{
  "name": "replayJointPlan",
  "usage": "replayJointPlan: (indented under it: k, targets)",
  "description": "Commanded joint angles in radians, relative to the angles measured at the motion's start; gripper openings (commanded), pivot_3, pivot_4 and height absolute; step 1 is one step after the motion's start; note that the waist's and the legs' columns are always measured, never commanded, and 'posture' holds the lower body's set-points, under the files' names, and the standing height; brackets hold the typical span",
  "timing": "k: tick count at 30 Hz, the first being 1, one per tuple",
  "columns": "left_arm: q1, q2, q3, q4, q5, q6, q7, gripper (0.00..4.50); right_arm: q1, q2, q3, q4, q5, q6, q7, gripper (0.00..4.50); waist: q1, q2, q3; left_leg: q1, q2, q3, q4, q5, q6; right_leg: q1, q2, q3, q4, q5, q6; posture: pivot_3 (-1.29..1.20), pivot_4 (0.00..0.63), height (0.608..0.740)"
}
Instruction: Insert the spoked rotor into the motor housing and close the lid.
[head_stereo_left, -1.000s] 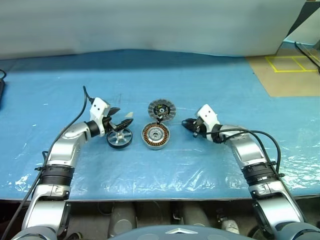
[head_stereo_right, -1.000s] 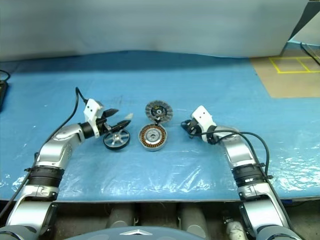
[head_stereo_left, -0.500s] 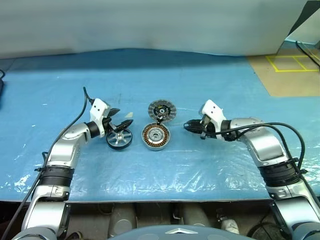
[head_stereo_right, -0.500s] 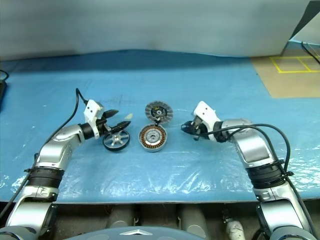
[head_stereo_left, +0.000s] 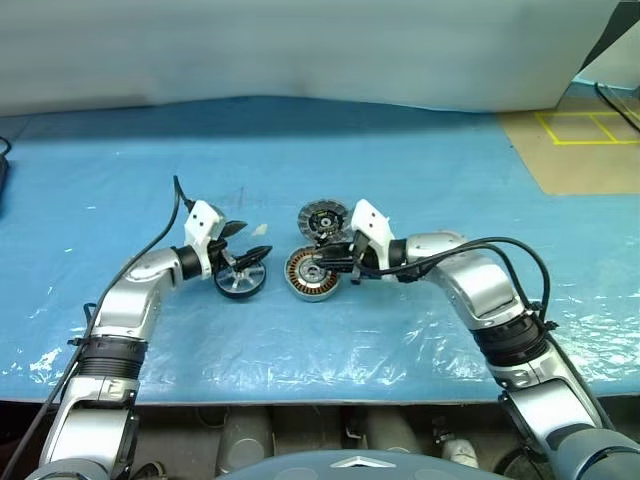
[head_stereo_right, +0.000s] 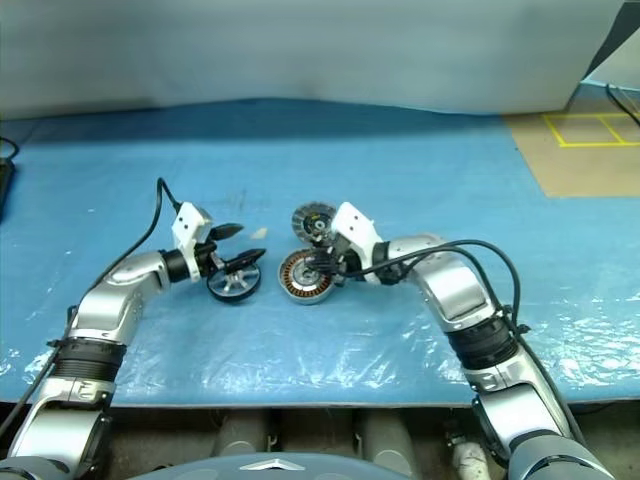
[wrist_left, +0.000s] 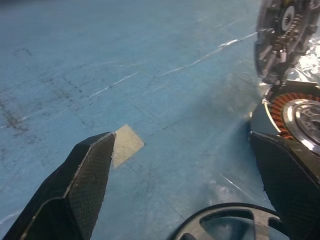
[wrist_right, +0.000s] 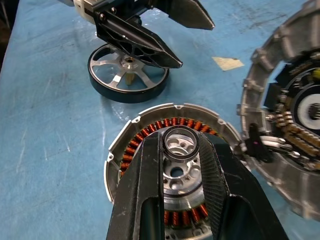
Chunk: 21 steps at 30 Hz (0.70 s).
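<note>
The spoked rotor (head_stereo_left: 240, 281), black-rimmed with silver spokes, lies flat on the blue table. My left gripper (head_stereo_left: 252, 240) hangs open just above its far edge, and in the left wrist view the left gripper (wrist_left: 182, 145) has nothing between its fingers. The motor housing (head_stereo_left: 303, 282), with copper windings around a silver centre, sits to the rotor's right. Leaning at the housing's far edge is the lid (head_stereo_left: 322, 217), its segmented face showing. My right gripper (wrist_right: 181, 145) is over the housing's centre (wrist_right: 177, 172), shut on a small dark-rimmed ring (wrist_right: 180, 131).
A blue plastic sheet (head_stereo_left: 400, 340) covers the table, whose front edge runs just before my arms. A small white scrap (wrist_left: 126, 144) lies beyond the rotor. Tan floor with yellow tape (head_stereo_left: 585, 125) shows at the far right, and a pale wall stands behind the table.
My right arm has swung left from the open sheet right of the housing to over the housing's centre, its fingers unchanged. The left gripper has stayed open by the rotor.
</note>
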<state>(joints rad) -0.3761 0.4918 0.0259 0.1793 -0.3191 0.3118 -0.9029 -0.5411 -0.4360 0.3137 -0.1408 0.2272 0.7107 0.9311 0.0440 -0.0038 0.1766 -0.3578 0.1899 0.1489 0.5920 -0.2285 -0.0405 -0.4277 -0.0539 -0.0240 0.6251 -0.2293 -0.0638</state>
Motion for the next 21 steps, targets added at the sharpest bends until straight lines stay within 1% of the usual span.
replayJointPlan:
  k: [1, 8, 14, 21]
  targets:
    - [0.012, 0.020, 0.012, -0.070, -0.042, 0.009, -0.044, 4.50, -0.023, 0.015, 0.018, 0.014, -0.008, -0.043, -0.003, 0.61, 0.000, 0.000, 0.000, 0.000, 0.000, 0.000, 0.000, 0.000, 0.000, 0.000, 0.000, 0.000, 0.000, 0.000, 0.000, 0.00, 0.150, 0.740]
    - [0.047, 0.052, -0.006, -0.146, -0.078, 0.049, -0.113, 4.50, -0.029, 0.028, 0.034, 0.063, -0.019, -0.070, 0.002, 0.61, -0.002, 0.000, 0.000, 0.000, 0.000, 0.000, 0.000, 0.000, 0.000, 0.000, 0.000, 0.000, 0.000, 0.000, 0.000, 0.00, 0.150, 0.740]
    - [0.071, 0.091, -0.041, -0.202, -0.077, 0.084, -0.159, 4.50, -0.031, 0.029, 0.041, 0.092, -0.033, -0.087, 0.006, 0.61, -0.001, 0.000, 0.000, 0.000, 0.000, 0.000, 0.000, 0.000, 0.000, 0.000, 0.000, 0.000, 0.000, 0.000, 0.000, 0.00, 0.150, 0.740]
    - [0.069, 0.102, -0.053, -0.209, -0.072, 0.092, -0.161, 4.50, -0.028, 0.039, 0.047, 0.105, -0.040, -0.088, 0.006, 0.61, -0.001, 0.000, 0.000, 0.001, 0.000, 0.000, 0.000, 0.000, 0.000, 0.000, 0.000, 0.000, 0.001, 0.000, 0.000, 0.00, 0.150, 0.740]
